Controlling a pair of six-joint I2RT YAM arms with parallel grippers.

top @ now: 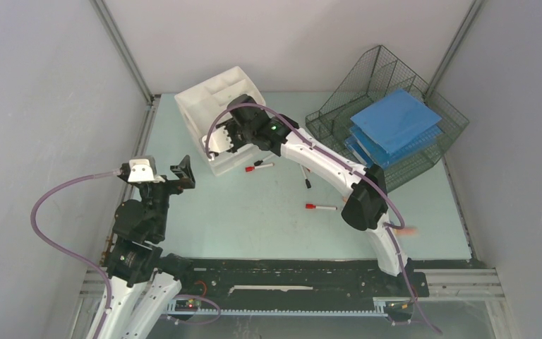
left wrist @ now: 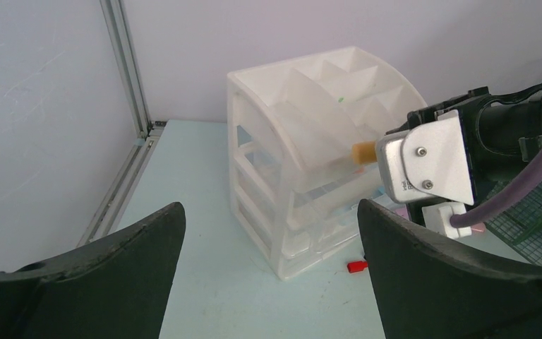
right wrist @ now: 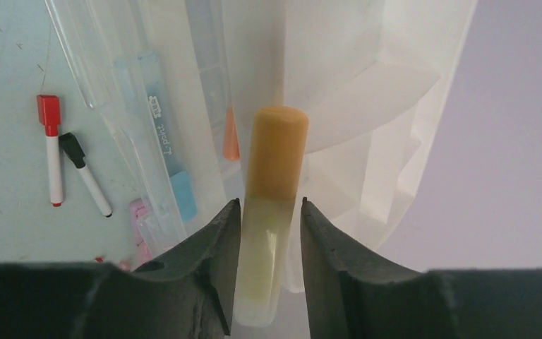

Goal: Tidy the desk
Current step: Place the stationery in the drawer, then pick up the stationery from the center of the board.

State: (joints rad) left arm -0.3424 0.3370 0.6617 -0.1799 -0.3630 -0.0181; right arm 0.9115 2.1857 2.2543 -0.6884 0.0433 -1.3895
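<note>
Top external — blue folders (top: 395, 121) in wire-mesh tray (top: 375, 69), drawer unit (top: 208, 99) on desk (top: 254, 229)

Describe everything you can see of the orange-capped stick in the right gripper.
The orange-capped stick is a round, blunt-ended cylinder: a matte orange-tan cap over a translucent, pale yellowish plastic body. The right gripper is opening its two dark fingers around the body, with the cap pointing away from the wrist. The cap end is at the top compartments of the white drawer unit; whether it touches them cannot be told. No label shows.
</note>
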